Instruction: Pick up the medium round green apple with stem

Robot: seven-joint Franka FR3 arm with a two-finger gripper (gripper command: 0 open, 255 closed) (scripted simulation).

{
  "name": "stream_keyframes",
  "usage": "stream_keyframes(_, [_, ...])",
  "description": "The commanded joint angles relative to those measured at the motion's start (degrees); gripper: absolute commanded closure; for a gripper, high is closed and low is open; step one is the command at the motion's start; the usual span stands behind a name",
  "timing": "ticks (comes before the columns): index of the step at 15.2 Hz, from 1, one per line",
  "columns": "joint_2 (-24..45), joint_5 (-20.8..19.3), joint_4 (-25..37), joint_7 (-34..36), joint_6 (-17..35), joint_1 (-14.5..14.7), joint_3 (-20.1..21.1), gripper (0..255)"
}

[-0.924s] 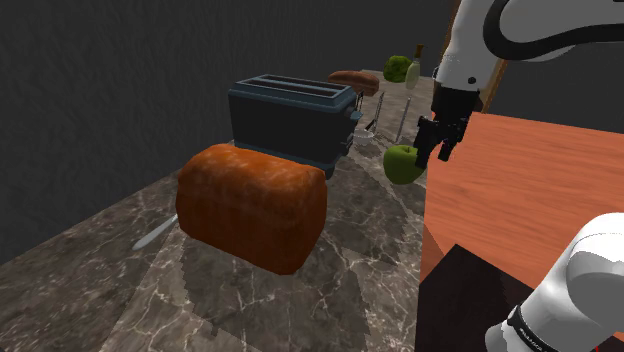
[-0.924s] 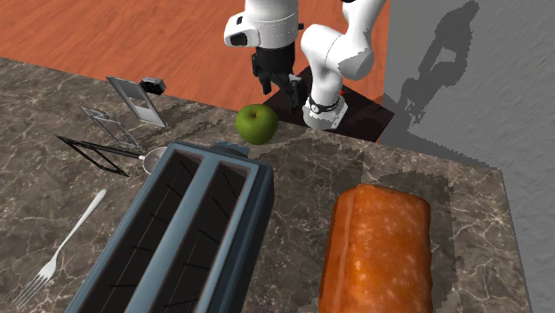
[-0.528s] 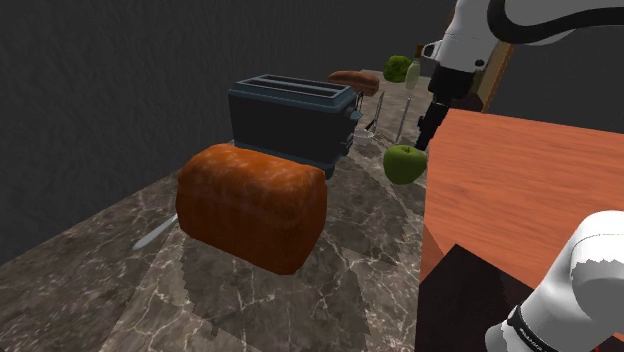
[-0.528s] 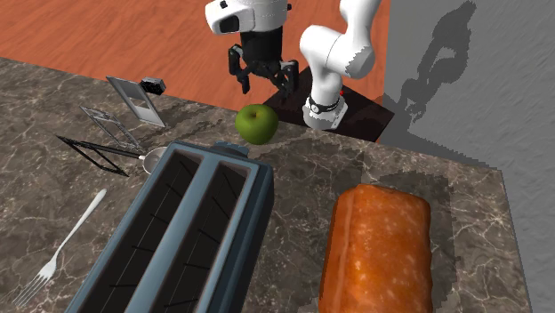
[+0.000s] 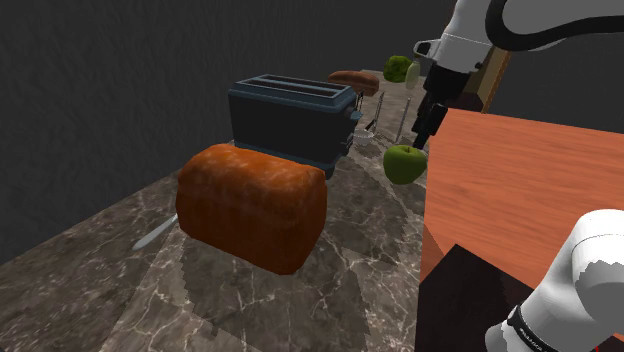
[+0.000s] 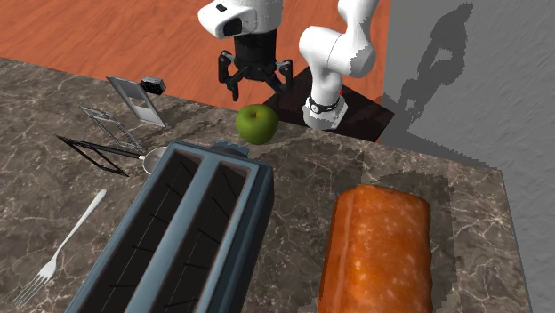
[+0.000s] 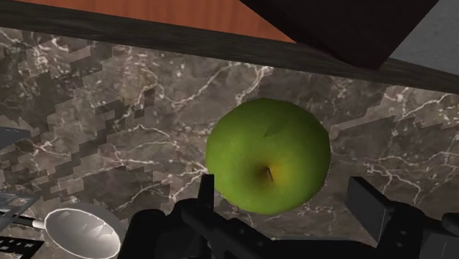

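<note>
Swung my claw [image 6: 255, 87] over green apple [image 6: 256, 124] since earlier frame, fingers spread wide, nothing held. Apple sat stem-up on marble counter [image 6: 356, 169] just beyond end of toaster [image 6: 196, 231]. Judged it firm, light, smooth-skinned, slippery; best clasped across widest middle.

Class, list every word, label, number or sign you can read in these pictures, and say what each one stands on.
None can be read. The green apple, toaster and loaf bear no marks; faint pale marks on the arm's dark band are too blurred to read.
</note>
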Motion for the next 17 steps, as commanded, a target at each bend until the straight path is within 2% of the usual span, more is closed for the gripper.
stream_keyframes(1, [0.0, -0.1, -1.5, -0.2, 1.6, 0.0, -0.1, 0])
stream_keyframes(3, [0.0, -0.1, -2.0, -0.2, 2.0, 0.0, -0.2, 0])
stream_keyframes(4, [-0.1, -0.1, -2.0, -0.2, 2.0, 0.0, -0.1, 255])
stream_keyframes(13, [0.0, -0.1, -2.0, -0.2, 2.0, 0.0, -0.2, 255])
stream_keyframes(17, [0.3, 0.0, 1.4, -0.1, -1.0, 0.0, -0.1, 255])
